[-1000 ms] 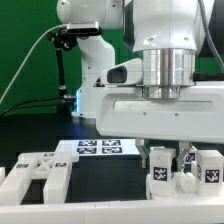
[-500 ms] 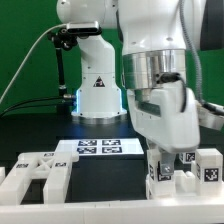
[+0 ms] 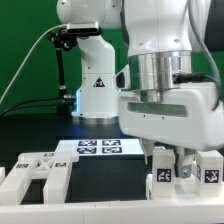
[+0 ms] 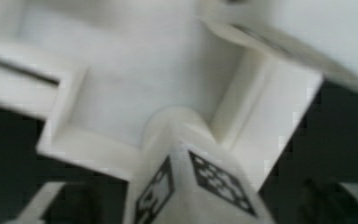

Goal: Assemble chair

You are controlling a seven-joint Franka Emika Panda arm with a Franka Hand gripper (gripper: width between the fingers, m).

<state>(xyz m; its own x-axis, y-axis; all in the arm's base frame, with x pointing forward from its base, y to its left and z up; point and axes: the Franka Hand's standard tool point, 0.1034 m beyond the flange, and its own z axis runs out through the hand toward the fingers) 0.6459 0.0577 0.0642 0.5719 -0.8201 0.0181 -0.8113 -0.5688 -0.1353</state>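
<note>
My gripper (image 3: 172, 158) hangs at the exterior view's lower right, over the tagged chair post (image 3: 160, 176); I cannot tell whether my fingers hold it. More chair parts (image 3: 38, 176) lie lower left.

Marker board (image 3: 100, 147) flat on table (image 3: 40, 125) at centre, notched chair parts (image 3: 38, 175) in front toward exterior view's left, tagged posts (image 3: 185, 172) toward exterior view's right, gripper (image 3: 173, 158) directly above posts.

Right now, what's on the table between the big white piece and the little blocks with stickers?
In the exterior view, only the marker board lies there, farther back; the rest is bare black table.
</note>
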